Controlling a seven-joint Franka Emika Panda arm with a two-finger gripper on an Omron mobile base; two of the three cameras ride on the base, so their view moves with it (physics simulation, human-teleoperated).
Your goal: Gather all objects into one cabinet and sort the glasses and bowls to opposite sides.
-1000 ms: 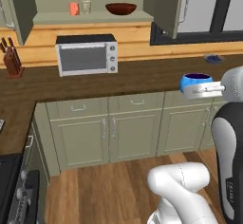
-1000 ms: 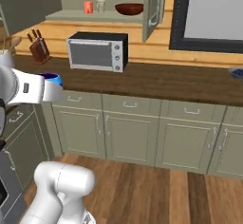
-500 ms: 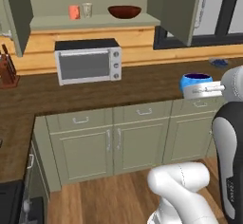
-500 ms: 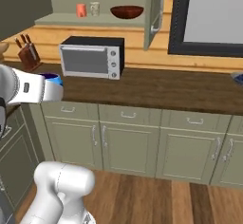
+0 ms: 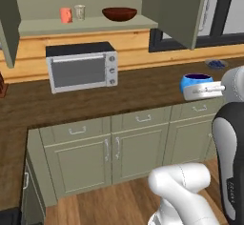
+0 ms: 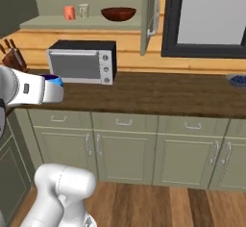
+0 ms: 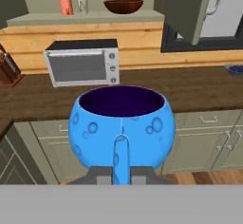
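My gripper (image 7: pixel 121 172) is shut on the small bright blue mug (image 7: pixel 121 122), held upright in the air in front of the counter; the same blue mug (image 5: pixel 196 80) sits at the end of the hand (image 5: pixel 206 91), and its rim (image 6: pixel 53 79) peeks over the hand. The wide sage cabinet (image 5: pixel 90 26) stands open above. On its pale shelf the orange-red cup (image 5: pixel 66 15) and the clear tumbler (image 5: pixel 79 12) stand together at the left, and the dark red-brown bowl (image 5: pixel 119 14) sits at the right. The cup (image 7: pixel 66 6), tumbler (image 7: pixel 82 4) and bowl (image 7: pixel 123 5) also show in the hand view.
A silver toaster oven (image 5: pixel 82 66) stands on the wooden counter (image 5: pixel 143 88) under the shelf. The cabinet's right door (image 6: pixel 150 14) hangs open. A knife block (image 6: pixel 13 57) is at the left, a small blue dish (image 6: pixel 238 80) at the counter's far right, beneath a dark-framed window (image 6: pixel 206 17).
The whole picture has shifted: the base has driven nearer, so cabinet and oven look larger. The gripper has stayed shut on the blue mug.
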